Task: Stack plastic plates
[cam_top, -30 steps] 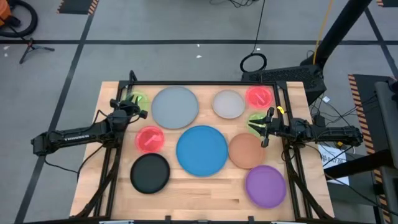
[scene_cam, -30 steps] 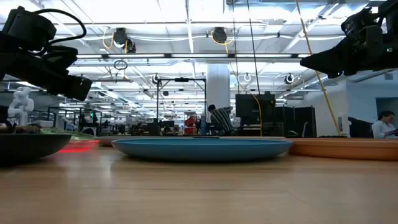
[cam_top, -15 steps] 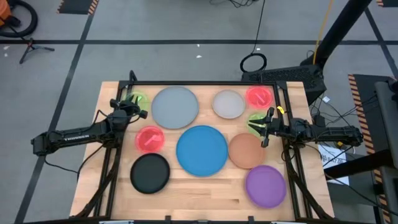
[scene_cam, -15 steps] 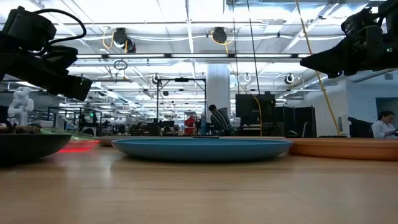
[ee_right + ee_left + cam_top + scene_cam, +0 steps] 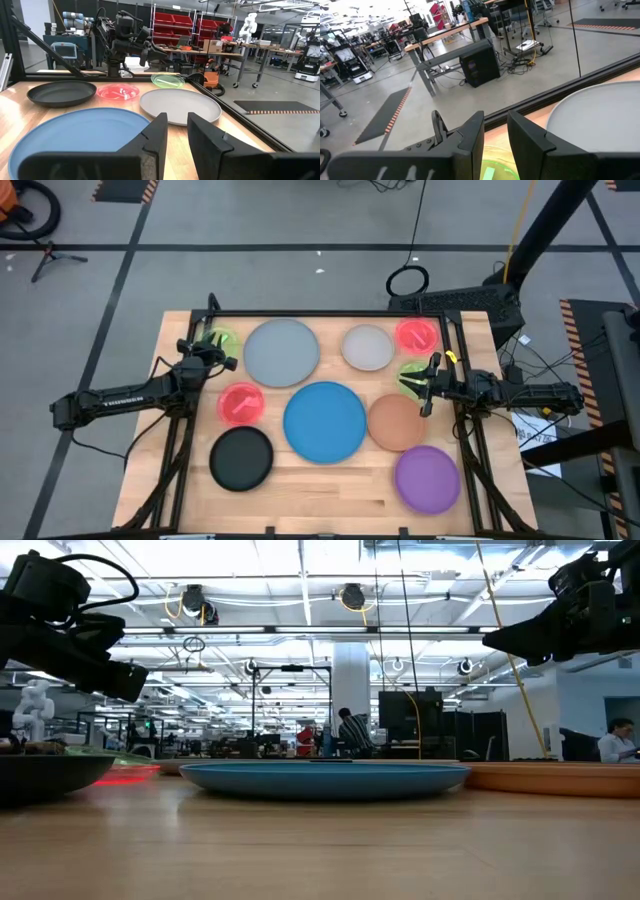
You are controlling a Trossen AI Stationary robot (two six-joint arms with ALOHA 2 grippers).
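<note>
Ten plates lie flat and separate on the wooden table (image 5: 330,485); none is stacked.

Far row, left to right: small green plate (image 5: 220,340), large grey plate (image 5: 282,352), beige plate (image 5: 367,347), small pink plate (image 5: 416,335). A second small green plate (image 5: 410,375) lies near the right edge, just nearer than the pink one.

Middle: another small pink plate (image 5: 241,403) at left, large blue plate (image 5: 324,421) at centre, tan plate (image 5: 395,423) at right, its edge close to the blue plate.

Near row: black plate (image 5: 241,457) at left, purple plate (image 5: 428,477) at right.

The left hand (image 5: 206,352) hangs above the table at the far left, over the small green plate. Its fingers (image 5: 470,137) stand slightly apart and grip nothing.

The right hand (image 5: 430,380) hangs above the right-side green plate, beside the tan plate. Its fingers (image 5: 155,135) also stand slightly apart, with nothing between them.
</note>
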